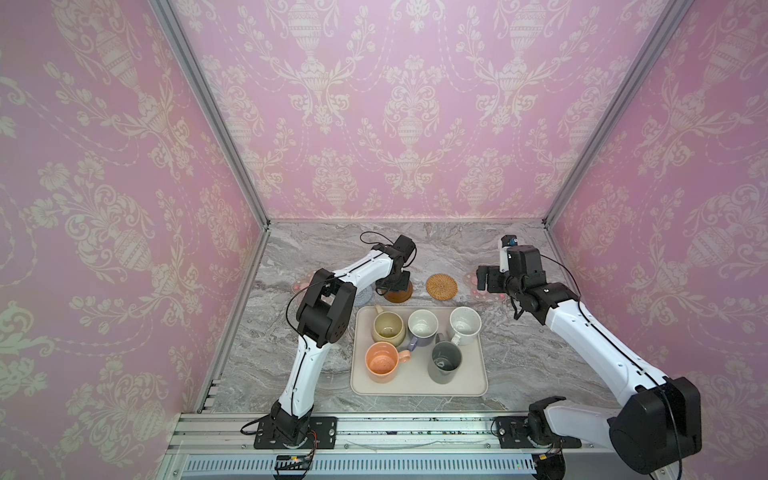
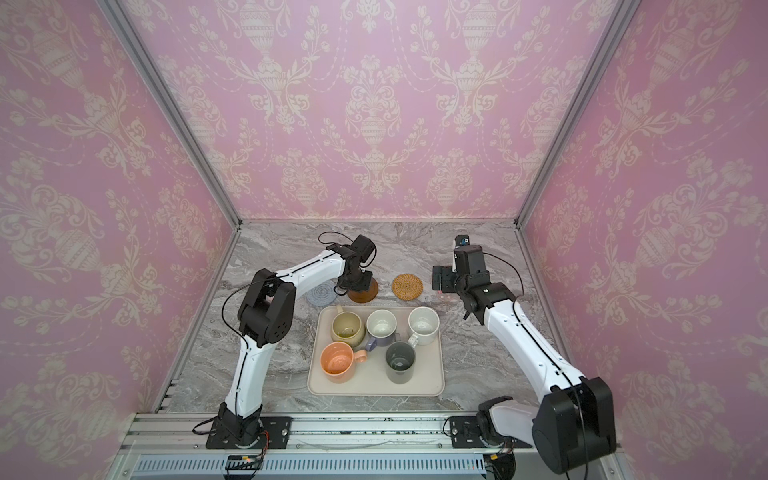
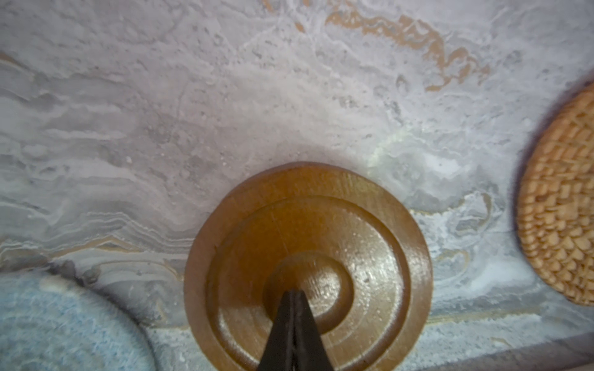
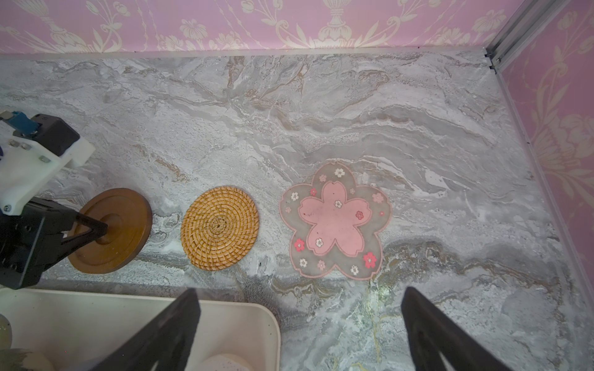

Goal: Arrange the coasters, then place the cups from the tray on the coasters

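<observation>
Tray (image 1: 417, 384): five mugs (image 1: 381, 360) (all upright)
Left pincer (image 3: 293, 297): pressed together, tips on brown disc coaster (image 3: 379, 225)
Right pincer (image 4: 299, 290): spread above table (image 4: 321, 112), near pink flower coaster (image 4: 334, 218)

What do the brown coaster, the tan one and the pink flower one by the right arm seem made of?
Brown coaster: probably wood, glossy varnish; grain streaks and turned rings show.
Tan coaster: woven rattan or similar fibre, matt; spiral weave visible.
Pink flower coaster: likely soft plastic or silicone, translucent; the table shows through its edge.
</observation>
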Controlling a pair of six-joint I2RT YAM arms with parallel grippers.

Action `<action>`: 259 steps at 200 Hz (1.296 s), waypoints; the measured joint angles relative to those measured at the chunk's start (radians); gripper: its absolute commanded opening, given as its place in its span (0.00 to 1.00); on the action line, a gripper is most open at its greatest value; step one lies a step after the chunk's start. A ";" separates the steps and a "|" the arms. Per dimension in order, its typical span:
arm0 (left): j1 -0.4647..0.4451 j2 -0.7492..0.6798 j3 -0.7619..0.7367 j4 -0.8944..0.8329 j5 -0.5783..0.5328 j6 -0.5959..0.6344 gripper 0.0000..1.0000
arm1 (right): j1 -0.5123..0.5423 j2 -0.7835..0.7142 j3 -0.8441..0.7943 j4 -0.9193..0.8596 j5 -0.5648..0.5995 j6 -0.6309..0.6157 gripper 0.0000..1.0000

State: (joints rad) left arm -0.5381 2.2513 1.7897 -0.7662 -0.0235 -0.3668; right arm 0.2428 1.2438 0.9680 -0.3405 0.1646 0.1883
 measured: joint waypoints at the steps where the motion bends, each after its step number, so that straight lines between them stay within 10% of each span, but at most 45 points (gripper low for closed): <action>1: 0.000 0.000 0.000 0.000 0.000 0.000 0.07 | 0.000 0.000 0.000 0.000 0.000 0.000 0.99; 103: 0.092 0.063 0.089 0.049 0.006 -0.063 0.07 | 0.002 0.018 0.019 -0.018 0.008 0.000 0.99; 259: 0.142 0.389 0.675 -0.064 -0.008 -0.113 0.11 | 0.009 0.033 0.030 -0.070 0.027 0.004 0.99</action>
State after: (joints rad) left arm -0.3958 2.6404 2.4649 -0.8303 -0.0311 -0.4801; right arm 0.2516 1.2770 0.9977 -0.4103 0.1921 0.1921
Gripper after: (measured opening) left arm 0.105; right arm 0.988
